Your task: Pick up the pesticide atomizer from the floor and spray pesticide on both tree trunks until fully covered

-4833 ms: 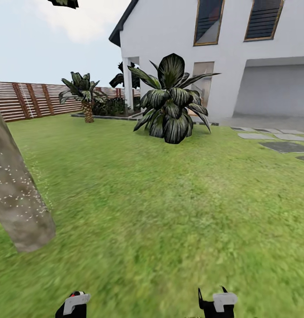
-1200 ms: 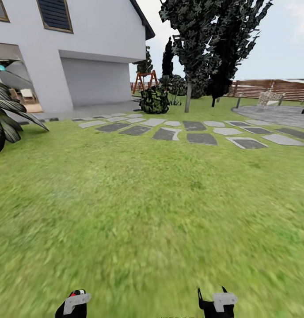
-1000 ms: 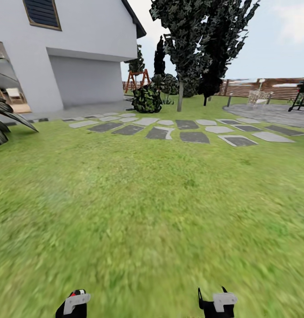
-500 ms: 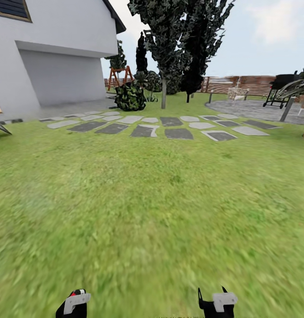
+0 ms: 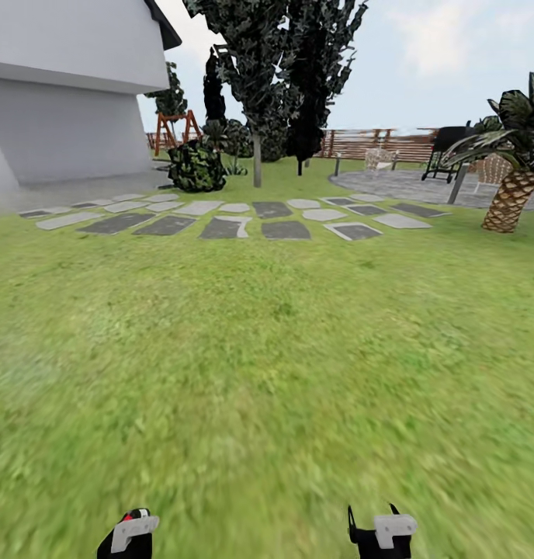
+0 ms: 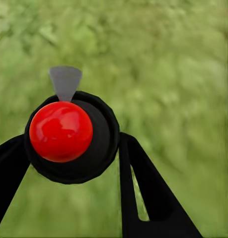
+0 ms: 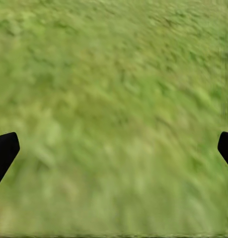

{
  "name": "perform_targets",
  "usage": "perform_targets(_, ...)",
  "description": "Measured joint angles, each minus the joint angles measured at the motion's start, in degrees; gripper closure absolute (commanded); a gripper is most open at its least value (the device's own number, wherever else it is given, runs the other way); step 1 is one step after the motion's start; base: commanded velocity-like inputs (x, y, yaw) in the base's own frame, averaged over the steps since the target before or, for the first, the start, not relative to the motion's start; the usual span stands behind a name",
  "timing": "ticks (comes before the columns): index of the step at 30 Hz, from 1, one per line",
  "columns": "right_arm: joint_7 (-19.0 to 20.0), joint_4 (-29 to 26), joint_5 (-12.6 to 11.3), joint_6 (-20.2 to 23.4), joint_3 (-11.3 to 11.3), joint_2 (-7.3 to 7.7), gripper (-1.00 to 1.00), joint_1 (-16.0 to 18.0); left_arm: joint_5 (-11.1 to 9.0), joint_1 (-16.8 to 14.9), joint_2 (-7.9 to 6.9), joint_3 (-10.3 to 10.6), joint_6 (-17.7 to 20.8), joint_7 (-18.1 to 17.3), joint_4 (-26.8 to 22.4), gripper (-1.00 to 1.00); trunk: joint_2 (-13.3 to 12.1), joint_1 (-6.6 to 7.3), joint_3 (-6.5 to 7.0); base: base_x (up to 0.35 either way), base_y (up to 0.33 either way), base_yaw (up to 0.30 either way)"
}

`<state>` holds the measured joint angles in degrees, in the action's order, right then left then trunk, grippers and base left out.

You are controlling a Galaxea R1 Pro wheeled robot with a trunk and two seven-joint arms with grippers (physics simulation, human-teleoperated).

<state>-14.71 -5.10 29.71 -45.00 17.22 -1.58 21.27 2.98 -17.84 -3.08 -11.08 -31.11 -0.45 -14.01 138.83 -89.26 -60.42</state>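
The view has swung right: the white house has slid off toward the edge and a palm now stands beside the grey paving. The left gripper grips the pesticide atomizer over the lawn; the right gripper is spread wide, empty.

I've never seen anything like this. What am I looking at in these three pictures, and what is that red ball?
It is a simulated two-armed robot on wheels in a garden. The big picture comes from its head camera: lawn, stepping stones, a white house.

The small pictures come from cameras near each hand. The left hand grips a dark bottle with a red top, the pesticide atomizer, seen end-on. The right hand is open and empty above grass.
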Motion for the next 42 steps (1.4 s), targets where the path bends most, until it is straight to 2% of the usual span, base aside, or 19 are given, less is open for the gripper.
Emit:
perform_targets(34, 0.0, 0.0, 0.0, 0.0, 0.0, 0.00, -1.00, 0.0, 0.1, 0.0, 0.00, 0.0, 0.0, 0.0, 0.0, 1.00, 0.0, 0.00, -1.81, 0.000, 0.000, -0.253)
perform_targets(42, 0.0, 0.0, 0.0, 0.0, 0.0, 0.00, -1.00, 0.0, 0.1, 0.0, 0.00, 0.0, 0.0, 0.0, 0.0, 1.00, -3.2, 1.75, -0.42, 0.000, 0.000, -0.296)
